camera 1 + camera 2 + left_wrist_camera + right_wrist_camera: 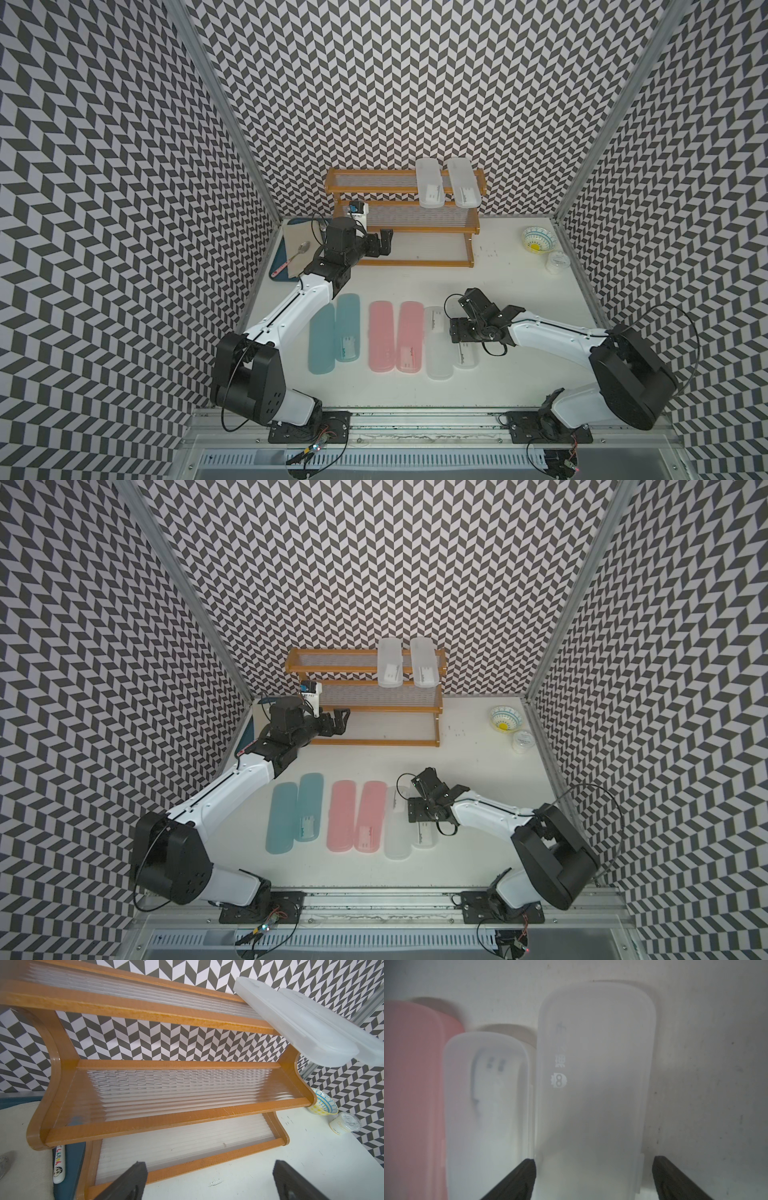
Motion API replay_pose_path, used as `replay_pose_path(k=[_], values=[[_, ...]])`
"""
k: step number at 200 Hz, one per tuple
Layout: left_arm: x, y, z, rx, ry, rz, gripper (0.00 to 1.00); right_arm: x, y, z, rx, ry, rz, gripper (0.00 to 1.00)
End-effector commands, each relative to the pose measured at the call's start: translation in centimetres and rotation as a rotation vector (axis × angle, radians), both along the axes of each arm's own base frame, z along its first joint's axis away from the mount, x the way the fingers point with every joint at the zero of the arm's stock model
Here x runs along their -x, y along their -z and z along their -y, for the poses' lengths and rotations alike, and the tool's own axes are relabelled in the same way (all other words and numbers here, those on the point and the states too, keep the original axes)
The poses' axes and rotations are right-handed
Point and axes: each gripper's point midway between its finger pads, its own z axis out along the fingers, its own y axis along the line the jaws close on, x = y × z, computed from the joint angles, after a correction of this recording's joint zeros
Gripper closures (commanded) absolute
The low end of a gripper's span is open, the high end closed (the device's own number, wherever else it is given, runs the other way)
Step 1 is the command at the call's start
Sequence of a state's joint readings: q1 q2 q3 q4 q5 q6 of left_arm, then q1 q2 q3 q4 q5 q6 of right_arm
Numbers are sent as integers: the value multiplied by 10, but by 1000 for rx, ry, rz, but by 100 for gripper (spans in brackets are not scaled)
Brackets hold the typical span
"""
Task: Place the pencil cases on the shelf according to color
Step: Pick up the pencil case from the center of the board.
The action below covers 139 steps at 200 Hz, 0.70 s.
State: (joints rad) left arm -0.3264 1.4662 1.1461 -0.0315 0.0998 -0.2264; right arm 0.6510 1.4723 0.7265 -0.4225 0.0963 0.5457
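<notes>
Down at lower centre-right in both top views, the right gripper (pixel 461 330) points at the table (pixel 415 286) with its jaws released and spread astride the rightmost frosted white case (pixel 466 359) in a row of six pencil cases. In the right wrist view one finger (pixel 519 1178) lies against that case's edge while the other stands a sliver clear. Toward frame left of it lie another white case (pixel 437 345), two pink cases (pixel 382 336) and two teal cases (pixel 322 340), all flat and side by side. The three-tier wooden shelf (pixel 415 262) stands against the back wall at upper centre. Two more frosted white cases (pixel 430 185) rest side by side at the right end of its top tier, overhanging the front rail. The left gripper (pixel 382 243) hovers wide open and empty at the shelf's left end, by the lower tiers. At frame left a blue tray (pixel 276 272) carries a spoon (pixel 297 255). A patterned bowl (pixel 539 240) and a lidded tub (pixel 557 262) sit at the right.
</notes>
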Motion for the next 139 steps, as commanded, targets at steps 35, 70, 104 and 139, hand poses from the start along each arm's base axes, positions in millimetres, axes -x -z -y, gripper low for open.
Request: replay_pose_path(k=[35, 70, 104, 139], values=[[-7, 18, 14, 87, 102, -86, 1, -12, -14, 38, 73, 56, 29, 8], [2, 41, 55, 60, 215, -156, 0, -9, -34, 33, 2, 80, 64, 4], [16, 58, 91, 41, 313, -209, 1, 6, -23, 36, -20, 107, 13, 3], [15, 63, 93, 38, 311, -227, 0, 24, -13, 31, -16, 81, -26, 3]])
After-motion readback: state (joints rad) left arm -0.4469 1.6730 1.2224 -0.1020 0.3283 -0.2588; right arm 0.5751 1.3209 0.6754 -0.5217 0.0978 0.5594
